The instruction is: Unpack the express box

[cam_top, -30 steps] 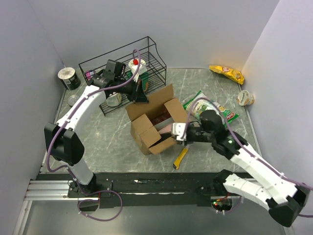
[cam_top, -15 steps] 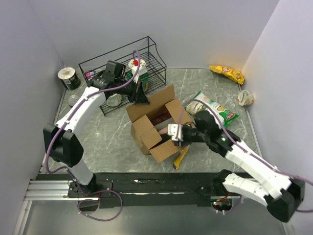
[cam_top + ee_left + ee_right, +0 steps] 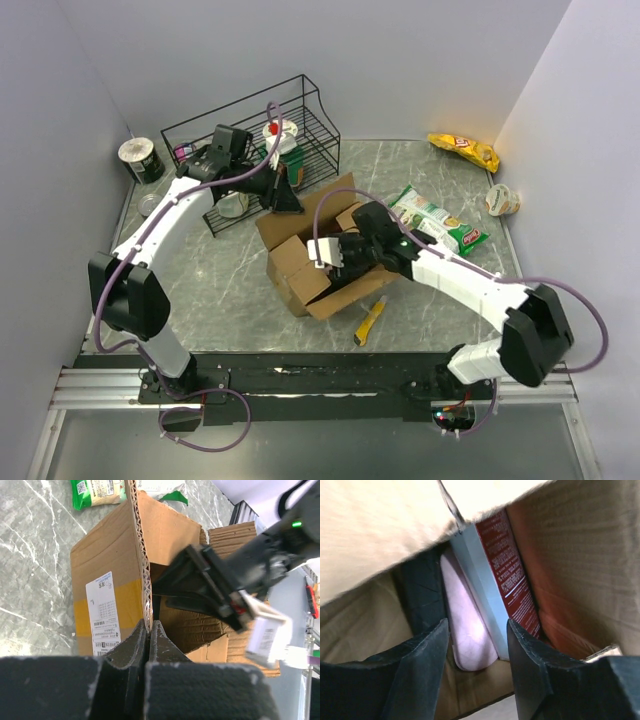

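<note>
The express box (image 3: 292, 264) stands open mid-table, brown cardboard with a white label and yellow-orange tape (image 3: 102, 607). My left gripper (image 3: 287, 198) is shut on the edge of its upright back flap (image 3: 141, 555), seen in the left wrist view (image 3: 149, 626). My right gripper (image 3: 337, 256) reaches into the box from the right. In the right wrist view it (image 3: 476, 630) is open, its fingers either side of a pink flat item (image 3: 466, 630). A red-and-white carton (image 3: 507, 587) stands next to the pink item, and a black item (image 3: 422, 597) lies on its other side.
A black wire rack (image 3: 312, 125) with a cup stands behind the box. A green snack bag (image 3: 445, 222), a yellow bag (image 3: 462, 150) and a small cup (image 3: 502, 200) lie to the right. A yellow utility knife (image 3: 369, 322) lies in front. A can (image 3: 140, 158) stands far left.
My right arm has swung left and pushed its open gripper down into the box. The left gripper has kept its hold on the flap.
</note>
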